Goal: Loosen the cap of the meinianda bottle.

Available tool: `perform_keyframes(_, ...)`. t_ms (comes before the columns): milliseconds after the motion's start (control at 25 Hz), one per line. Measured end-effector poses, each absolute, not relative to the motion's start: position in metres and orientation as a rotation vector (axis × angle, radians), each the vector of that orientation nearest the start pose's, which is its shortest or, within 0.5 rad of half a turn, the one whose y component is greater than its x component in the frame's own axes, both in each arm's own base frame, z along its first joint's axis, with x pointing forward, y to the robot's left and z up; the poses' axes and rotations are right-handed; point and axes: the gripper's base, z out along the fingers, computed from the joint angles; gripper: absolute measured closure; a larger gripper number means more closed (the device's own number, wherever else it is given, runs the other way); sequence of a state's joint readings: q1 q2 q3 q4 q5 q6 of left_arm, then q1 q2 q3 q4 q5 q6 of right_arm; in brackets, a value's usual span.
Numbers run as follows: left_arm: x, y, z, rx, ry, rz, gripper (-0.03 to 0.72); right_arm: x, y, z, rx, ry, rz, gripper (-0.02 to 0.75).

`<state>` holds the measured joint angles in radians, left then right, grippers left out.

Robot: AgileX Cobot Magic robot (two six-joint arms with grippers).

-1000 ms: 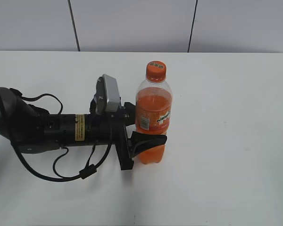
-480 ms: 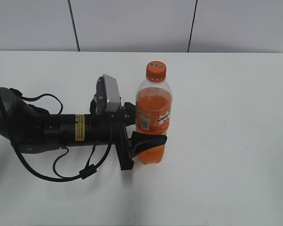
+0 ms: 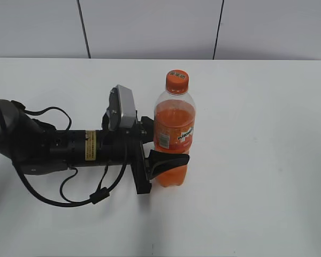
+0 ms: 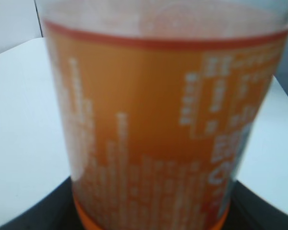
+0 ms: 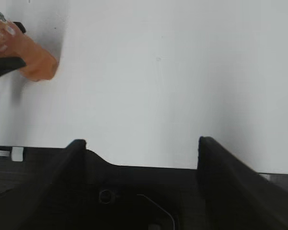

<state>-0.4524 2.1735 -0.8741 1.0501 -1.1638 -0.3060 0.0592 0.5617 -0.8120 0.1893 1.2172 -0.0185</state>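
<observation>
Exterior view. The meinianda bottle (image 3: 174, 131) stands upright on the white table (image 3: 257, 160), a little right of centre, long axis vertical. The left arm lies low along the table from the left edge, and the left gripper (image 3: 163, 155) is clamped around the bottle's lower body, one dark finger wrapping the front just under the label. The cap (image 3: 177, 81) sits on the neck at the very top, well above that grip, bare and untouched. No right arm shows in this view.

Left wrist view. Blurred, too close to focus. The bottle's label (image 4: 158, 129) fills nearly the whole picture; dark finger edges show at the bottom corners on either side of it. Consistent with a hold on the body, bottle upright between the jaws.

Right wrist view. The right gripper (image 5: 141, 151) looks down on bare table, its two dark fingers spread wide with nothing between them. The bottle's base (image 5: 31, 57) shows at the upper left corner with a tip of the left finger against it, so the bottle lies well off to that side of the right gripper.

Judgement: bracing appears done; the twist is not yet begun. The free right arm is the only one able to take the cap, which calls for it to travel across to the bottle, come above the cap, and close along the vertical axis.
</observation>
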Motion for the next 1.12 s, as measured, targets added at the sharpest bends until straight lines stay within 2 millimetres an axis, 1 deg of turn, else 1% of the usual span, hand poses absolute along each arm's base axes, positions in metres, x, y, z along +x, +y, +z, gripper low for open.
perform_keyframes(160,0.285,-0.219,0.087,1.232,1.44,-0.988,0.279,0.111,0.024,0.354,-0.07,2.538,0.286,0.204)
perform_keyframes(240,0.285,-0.219,0.087,1.229,1.437,-0.992,0.279,0.141,0.026,0.351,-0.05,2.622,0.294,0.204)
perform_keyframes(400,0.284,-0.219,0.087,1.23,1.436,-0.993,0.279,0.188,0.028,0.35,-0.041,2.708,0.294,0.204)
perform_keyframes(520,0.284,-0.219,0.087,1.23,1.436,-0.993,0.279,0.228,0.03,0.342,-0.031,2.777,0.295,0.204)
perform_keyframes(640,0.284,-0.219,0.087,1.229,1.434,-0.995,0.279,0.259,0.032,0.336,-0.027,2.814,0.29,0.204)
perform_keyframes(760,0.284,-0.219,0.087,1.229,1.434,-0.995,0.279,0.28,0.031,0.335,-0.03,2.82,0.264,0.204)
perform_keyframes(840,0.284,-0.219,0.087,1.229,1.434,-0.995,0.279,0.29,0.031,0.337,-0.004,2.815,0.261,0.204)
perform_keyframes(960,0.284,-0.219,0.087,1.229,1.435,-0.995,0.279,0.297,0.032,0.342,0.05,2.797,0.27,0.204)
perform_keyframes(1120,0.284,-0.219,0.086,1.23,1.437,-0.994,0.279,0.299,0.035,0.353,0.11,2.763,0.29,0.204)
